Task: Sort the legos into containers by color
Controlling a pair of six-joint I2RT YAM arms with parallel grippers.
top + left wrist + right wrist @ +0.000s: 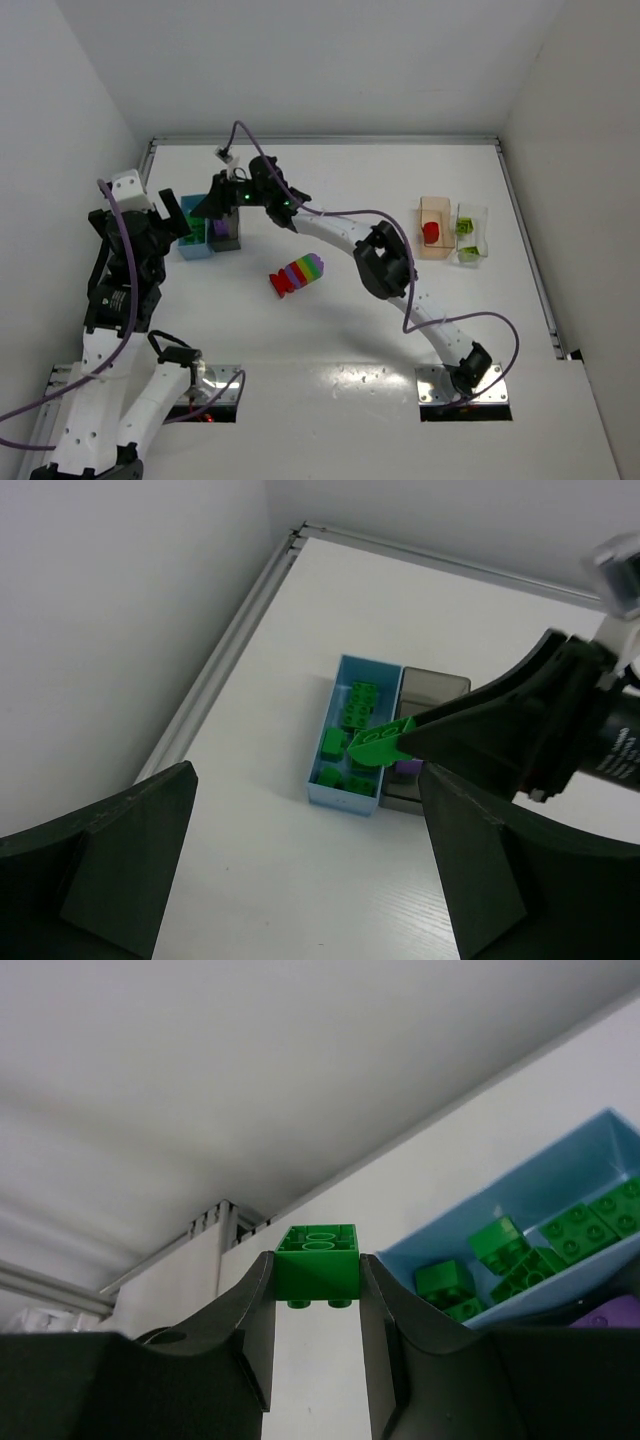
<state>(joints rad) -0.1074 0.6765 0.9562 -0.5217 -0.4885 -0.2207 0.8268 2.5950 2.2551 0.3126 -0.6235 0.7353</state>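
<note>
- Left gripper point(176, 226) point(305, 775): jaws spread wide, nothing between them. It hangs above the table point(400, 170), at the near left of the light blue bin point(192, 246) point(322, 730) point(545, 1175).
- Light blue bin: stands on the left side of the table, long side against the dark grey bin point(226, 240) point(435, 685) to its right. It contains several green legos point(360, 695) point(470, 1280).
- Right gripper point(215, 203) point(408, 732) point(317, 1260): its arm reaches across from the right base to the left bins. The fingers point(250, 1300) are clamped on one green brick point(378, 743) point(317, 1265), gripped by two opposite side faces.
- Green brick: held clear of the bins. In the left wrist view it overlaps the right wall of the light blue bin.
- Dark grey bin: a purple lego point(405, 767) point(610, 1312) lies inside.
- Rainbow-striped cluster point(300, 273): lies on the open table near the centre, well apart from all bins.
- Peach-orange bin point(437, 205): stands on the right side and holds a red lego point(431, 232).
- Clear bin point(485, 215): just right of the peach-orange bin. Green pieces point(466, 228) show inside.
</note>
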